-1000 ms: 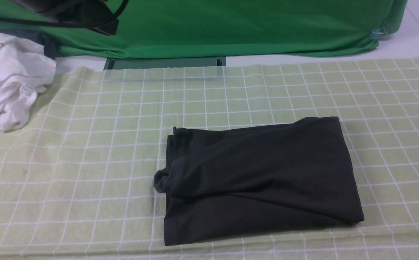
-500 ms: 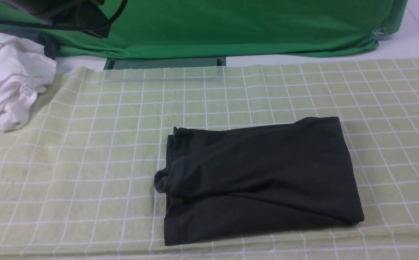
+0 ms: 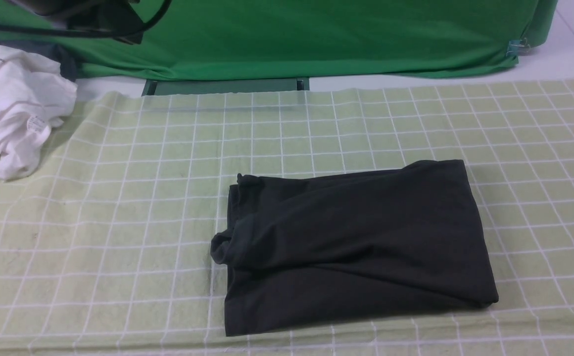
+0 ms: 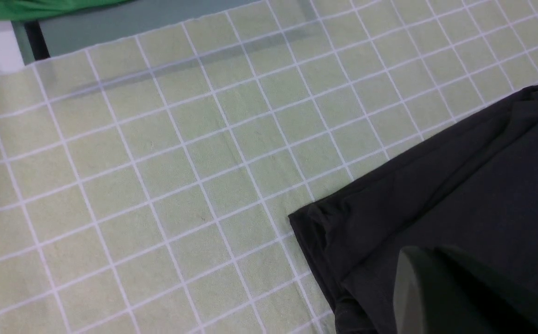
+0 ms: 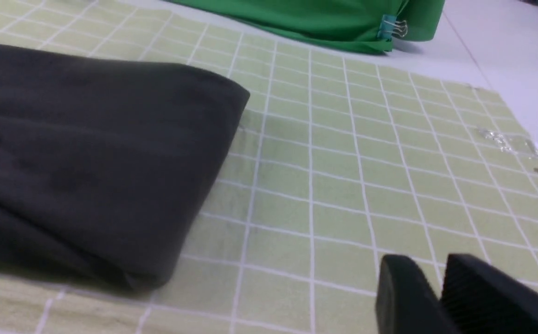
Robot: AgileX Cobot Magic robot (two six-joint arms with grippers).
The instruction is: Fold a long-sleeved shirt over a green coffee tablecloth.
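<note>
A bright-green backdrop cloth (image 3: 316, 34) hangs behind the surface. The dark charcoal long-sleeved shirt (image 3: 356, 242) lies folded into a rough rectangle on the pale green grid-checked tablecloth (image 3: 119, 222). It is judged soft, light and limp, best pinched at a folded edge. The right fingers (image 5: 436, 297) stand slightly parted, holding nothing; the left fingers are pressed together. The shirt is unmoved since earlier; the dark edge at the right border is gone.

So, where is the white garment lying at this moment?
In the front view, the white garment lies crumpled at the far left edge of the green coffee tablecloth, well apart from the long-sleeved shirt.
</note>
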